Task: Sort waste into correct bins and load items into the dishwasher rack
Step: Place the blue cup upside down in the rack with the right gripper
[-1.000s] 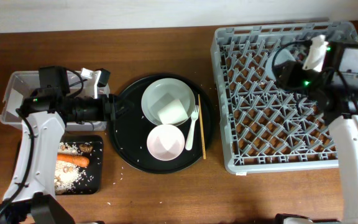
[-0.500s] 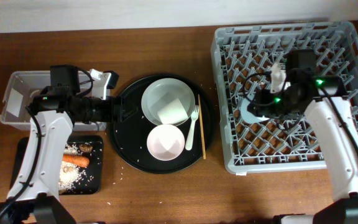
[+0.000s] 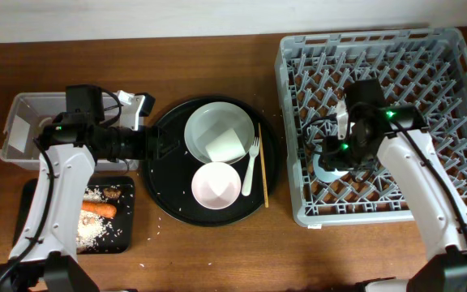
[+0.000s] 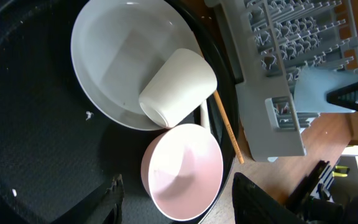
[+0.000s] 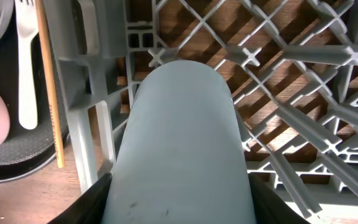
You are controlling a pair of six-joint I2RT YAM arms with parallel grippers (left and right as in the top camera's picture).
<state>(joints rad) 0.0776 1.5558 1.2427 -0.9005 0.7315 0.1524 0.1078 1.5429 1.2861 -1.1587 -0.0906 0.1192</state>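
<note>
Overhead: my left gripper (image 3: 150,144) hangs over the left side of the round black tray (image 3: 169,203). On that tray a cream cup (image 3: 226,144) lies on the pale grey-green plate (image 3: 203,122), with the pink bowl (image 3: 216,184) just below it and the white fork (image 3: 253,161) and wooden stick (image 3: 263,166) along the right edge. The clear tub (image 3: 21,122) sits under my left arm. The shallow black tray (image 3: 128,212) holds the carrot (image 3: 96,208), rice scraps (image 3: 96,230) and a small brown lump (image 3: 112,193). My right gripper (image 3: 336,156) is over the lower-left part of the dishwasher rack (image 3: 428,73), with the light blue cup (image 3: 329,168) in it.

Left wrist: my left gripper (image 4: 178,190) has its jaws part open and pinches nothing. The pink bowl (image 4: 182,171) lies under the gap between them. The cream cup (image 4: 179,96) rests on its side on the plate (image 4: 114,62), and the stick (image 4: 229,127) lies near the tray's rim. The rack (image 4: 272,81) is beyond it, with the blue cup (image 4: 319,90) over its near corner.

Right wrist: my right gripper (image 5: 180,208) pinches the light blue cup (image 5: 182,137), a dark finger on each side. The cup is over the rack (image 5: 291,118) cells just inside its left wall. The fork (image 5: 27,62) and stick (image 5: 50,81) lie outside that wall.
</note>
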